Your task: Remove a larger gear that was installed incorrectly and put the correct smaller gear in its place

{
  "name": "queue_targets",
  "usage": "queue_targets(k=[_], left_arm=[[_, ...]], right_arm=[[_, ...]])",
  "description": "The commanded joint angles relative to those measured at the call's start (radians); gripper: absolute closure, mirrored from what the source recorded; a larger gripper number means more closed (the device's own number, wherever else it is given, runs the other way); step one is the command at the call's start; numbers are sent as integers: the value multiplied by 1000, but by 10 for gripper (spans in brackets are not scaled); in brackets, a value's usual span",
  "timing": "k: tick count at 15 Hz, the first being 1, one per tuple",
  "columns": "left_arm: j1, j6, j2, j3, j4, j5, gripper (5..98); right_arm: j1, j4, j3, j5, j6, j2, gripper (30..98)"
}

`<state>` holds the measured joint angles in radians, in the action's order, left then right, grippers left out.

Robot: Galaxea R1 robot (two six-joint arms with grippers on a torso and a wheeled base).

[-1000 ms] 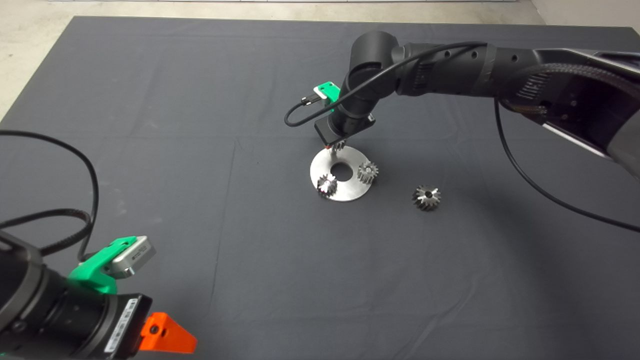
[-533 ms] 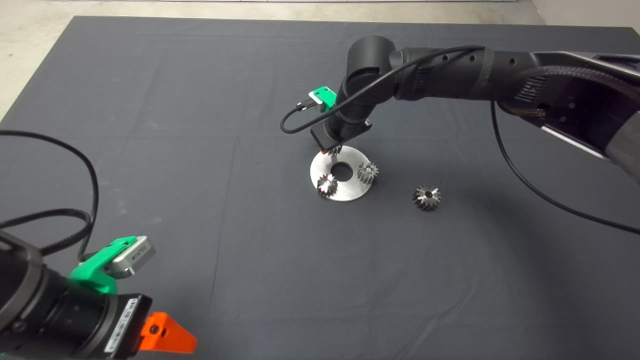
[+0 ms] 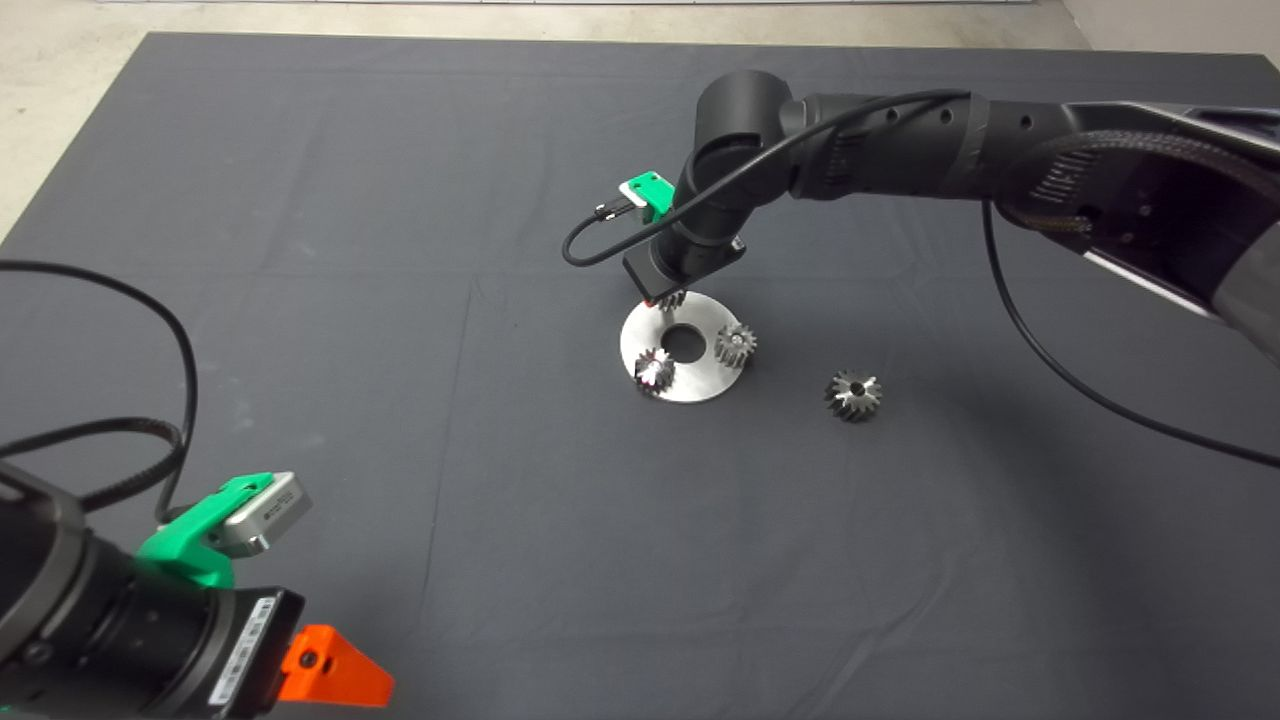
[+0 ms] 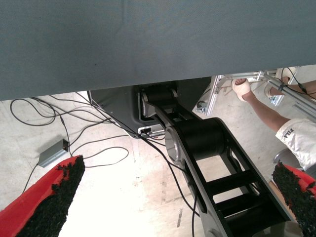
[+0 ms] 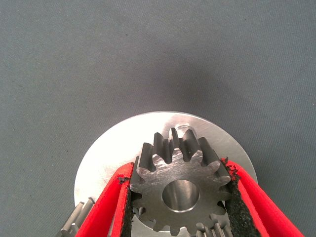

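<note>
My right gripper (image 3: 668, 297) is shut on the smaller gear (image 5: 180, 190), a dull grey spur gear with a light centre hole, held between both black pads (image 5: 127, 207). It is over the far part of the round silver plate (image 3: 690, 385), which also shows in the right wrist view (image 5: 118, 148). I cannot tell whether the gear touches the plate. The larger gear (image 3: 853, 394), with long pointed teeth, lies on the mat to the right of the plate, apart from it. My left gripper (image 4: 177, 167) is open and parked at the lower left (image 3: 330, 675).
Two bright small gears (image 3: 655, 370) (image 3: 735, 344) stand on the plate around its centre hole (image 3: 684, 343). The right arm's cable (image 3: 590, 235) loops beside the wrist. The left wrist view shows floor cables, the robot's base (image 4: 197, 143) and a person's arm (image 4: 266, 113).
My right gripper has shifted slightly left and toward the near side of the plate with the smaller gear in it, then held still. The left arm has not moved.
</note>
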<state>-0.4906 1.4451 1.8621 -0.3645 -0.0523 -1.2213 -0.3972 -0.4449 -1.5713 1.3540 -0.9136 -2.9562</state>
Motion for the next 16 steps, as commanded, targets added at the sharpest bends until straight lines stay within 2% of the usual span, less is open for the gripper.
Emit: queue_targets(k=[1,4,14,16], left_arm=[[0,-2,-2,12,0,3,53],[0,-2,-2,12,0,5,53],[0,-3,-2,12,0,5,53],[0,-3,-4,12,0,5,53]], right_arm=[[-35,8,8,4,1,5,881],[-35,6,10,14,1,7,884],[-34,0,2,13,-2,10,882],[-32,2,2,4,-2,6,883]])
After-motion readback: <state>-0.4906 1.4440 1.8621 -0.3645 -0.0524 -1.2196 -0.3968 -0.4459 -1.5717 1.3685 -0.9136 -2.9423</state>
